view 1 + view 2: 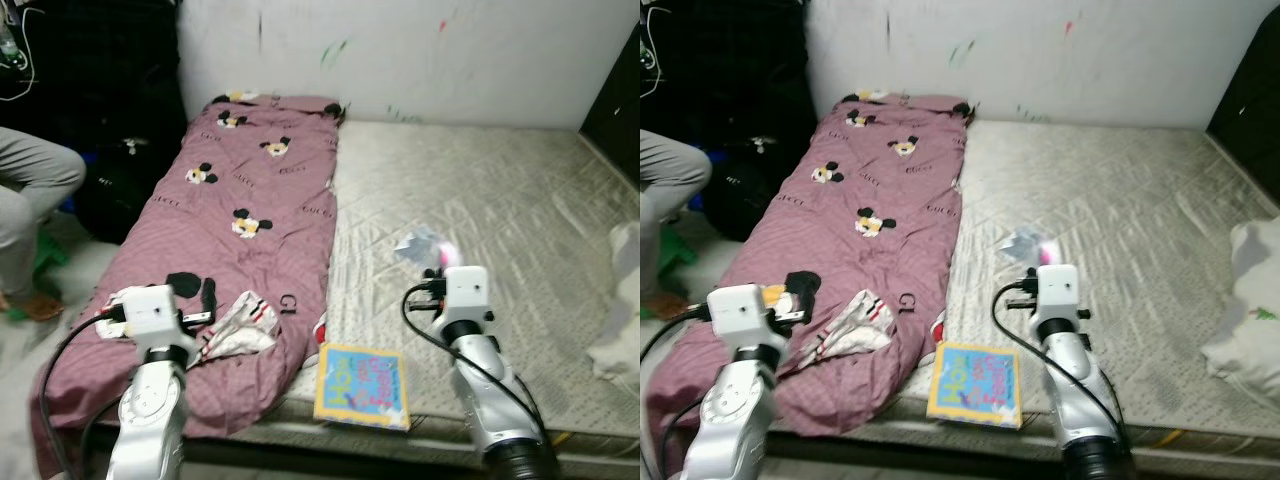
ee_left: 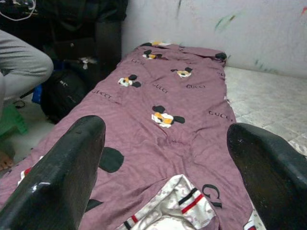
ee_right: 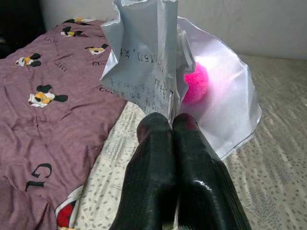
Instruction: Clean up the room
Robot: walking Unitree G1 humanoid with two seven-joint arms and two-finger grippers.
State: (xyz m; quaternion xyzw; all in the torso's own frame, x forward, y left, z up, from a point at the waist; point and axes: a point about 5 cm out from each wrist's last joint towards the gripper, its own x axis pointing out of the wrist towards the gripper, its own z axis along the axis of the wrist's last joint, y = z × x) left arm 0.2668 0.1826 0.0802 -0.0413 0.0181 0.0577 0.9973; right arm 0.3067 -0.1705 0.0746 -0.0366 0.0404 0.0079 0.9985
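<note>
My right gripper (image 3: 171,122) is shut on the lower edge of a crumpled sheet of white paper with something bright pink (image 3: 196,84) inside. The paper (image 1: 422,245) hangs just above the bare grey mattress (image 1: 500,200), right of a purple blanket. My left gripper (image 2: 165,143) is open with nothing between its fingers (image 2: 67,167). It hovers over the near end of the purple Mickey-print blanket (image 1: 240,230), close to a white cloth with red and black stripes (image 1: 240,325). A colourful book (image 1: 362,385) lies at the mattress's front edge between my arms.
A person's leg in grey trousers (image 1: 35,190) is at the far left beside a black bag (image 1: 120,180). White bedding (image 1: 620,300) is bunched at the mattress's right edge. A marked white wall (image 1: 420,50) runs behind the bed.
</note>
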